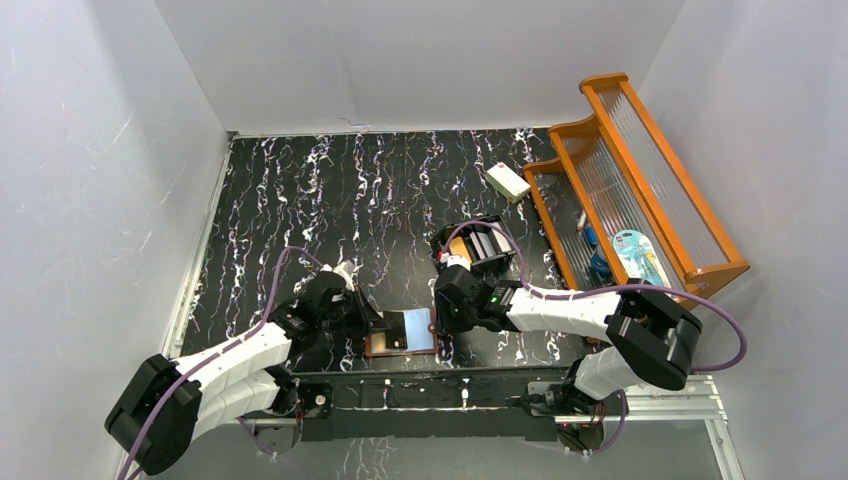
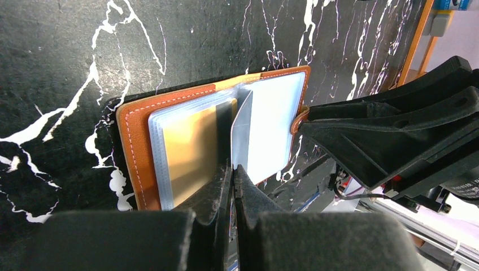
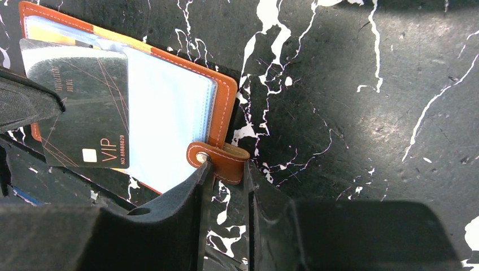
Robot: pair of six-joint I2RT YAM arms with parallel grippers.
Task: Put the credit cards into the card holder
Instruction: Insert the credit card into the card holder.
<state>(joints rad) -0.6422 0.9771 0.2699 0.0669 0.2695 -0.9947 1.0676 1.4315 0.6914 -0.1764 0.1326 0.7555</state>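
My left pincer [image 2: 232,168] is clamped on a grey card [image 2: 242,130], held on edge just ahead over the open card holder [image 2: 134,147], ready for a slot. My right pincer [image 3: 227,169] pinches the snap tab [image 3: 219,158], presumably steadying the holder on the surface [image 3: 350,84].

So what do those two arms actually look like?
Both match: the left arm and right arm have white tube-like links between chunky black joints, each trailed by a looping purple cable. A small green light glows on the right one. The left tool and right tool end in two matte black, wedge-shaped fingers.
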